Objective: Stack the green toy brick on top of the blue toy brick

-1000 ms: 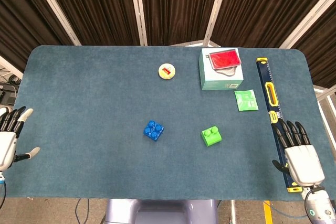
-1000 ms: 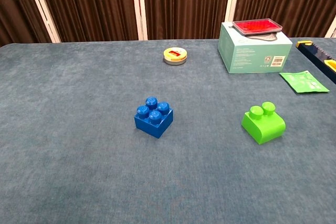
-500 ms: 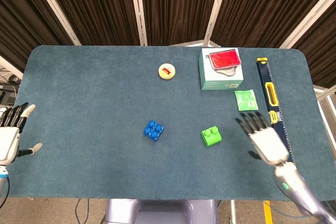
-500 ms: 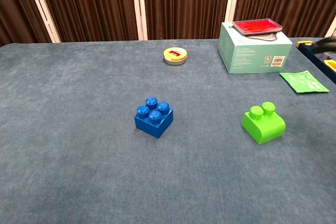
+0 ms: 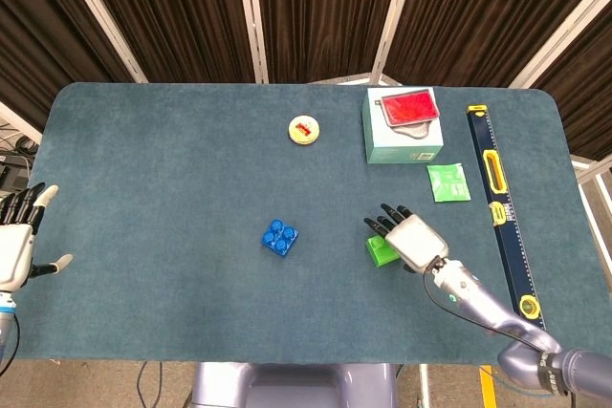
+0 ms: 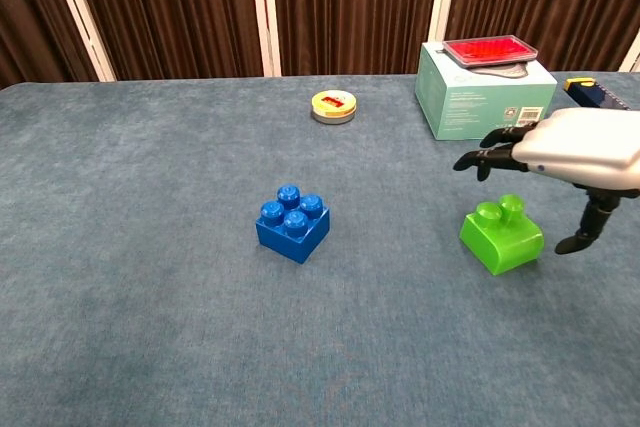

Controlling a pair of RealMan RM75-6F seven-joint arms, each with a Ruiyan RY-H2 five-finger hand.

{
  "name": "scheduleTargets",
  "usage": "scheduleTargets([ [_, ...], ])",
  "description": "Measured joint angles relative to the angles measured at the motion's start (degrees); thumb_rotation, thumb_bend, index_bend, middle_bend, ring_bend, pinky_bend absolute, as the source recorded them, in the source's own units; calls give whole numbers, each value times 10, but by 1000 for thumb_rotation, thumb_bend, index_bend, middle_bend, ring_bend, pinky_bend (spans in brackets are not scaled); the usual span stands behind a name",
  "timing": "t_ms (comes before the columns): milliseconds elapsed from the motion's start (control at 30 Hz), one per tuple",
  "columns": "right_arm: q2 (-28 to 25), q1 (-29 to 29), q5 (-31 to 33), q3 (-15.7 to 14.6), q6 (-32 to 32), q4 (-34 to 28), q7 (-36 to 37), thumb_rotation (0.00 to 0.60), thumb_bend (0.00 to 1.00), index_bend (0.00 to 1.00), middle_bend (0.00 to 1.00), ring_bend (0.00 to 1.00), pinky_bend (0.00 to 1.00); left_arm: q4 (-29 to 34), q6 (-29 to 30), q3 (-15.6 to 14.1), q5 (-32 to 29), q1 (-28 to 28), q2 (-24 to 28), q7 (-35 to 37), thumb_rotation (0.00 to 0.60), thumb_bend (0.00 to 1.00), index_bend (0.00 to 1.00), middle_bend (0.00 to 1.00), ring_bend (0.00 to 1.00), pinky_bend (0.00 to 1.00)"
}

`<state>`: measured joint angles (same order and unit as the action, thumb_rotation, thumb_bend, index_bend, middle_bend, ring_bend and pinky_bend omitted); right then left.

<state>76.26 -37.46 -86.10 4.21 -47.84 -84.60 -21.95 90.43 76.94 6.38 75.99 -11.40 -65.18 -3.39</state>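
The right hand (image 6: 580,152) is hovering just above the green toy brick (image 6: 501,236), fingers spread wide and holding nothing. The brick is sitting on the tabletop (image 5: 163,188) beneath the palm. Bare tabletop is lying between it and the blue toy brick (image 5: 278,237). The left hand (image 5: 14,250) is hanging open at the tabletop's left edge.

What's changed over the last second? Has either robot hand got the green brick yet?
The right robot hand swept in from the table's right edge and now hovers open above the green toy brick, not gripping it. The left robot hand stayed open at the left edge. The green brick and the blue toy brick have not moved.
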Motion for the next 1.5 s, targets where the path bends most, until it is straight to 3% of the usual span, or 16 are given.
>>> scheduleTargets([
  [200,21,-10,16,4,2,10,-21,600,0,116,250,105,254,-5,-16,3,-15,-6,-1,-2,600,0,0,0,0,0],
  [500,50,-16,19,-6,-1,41,-46,600,2,268,397,235,386,1,-13,2,-9,-7,-1,-6,600,0,0,0,0,0],
  [700,71,-16,-1,-15,-23,73,-37,600,109,409,522,362,486,3,-15,1,-8,-9,-1,-10,600,0,0,0,0,0],
  [1000,66,-25,-65,-21,-75,71,25,600,146,410,523,364,488,1,-22,1,-16,-11,-2,-12,600,0,0,0,0,0],
  [1200,39,-63,-111,-9,-88,36,35,600,150,410,523,366,488,0,-23,3,-23,-10,1,-3,600,0,0,0,0,0],
  [1500,36,-186,-170,24,-6,15,-3,600,166,411,523,367,488,-4,-26,7,-28,-8,10,17,600,0,0,0,0,0],
])
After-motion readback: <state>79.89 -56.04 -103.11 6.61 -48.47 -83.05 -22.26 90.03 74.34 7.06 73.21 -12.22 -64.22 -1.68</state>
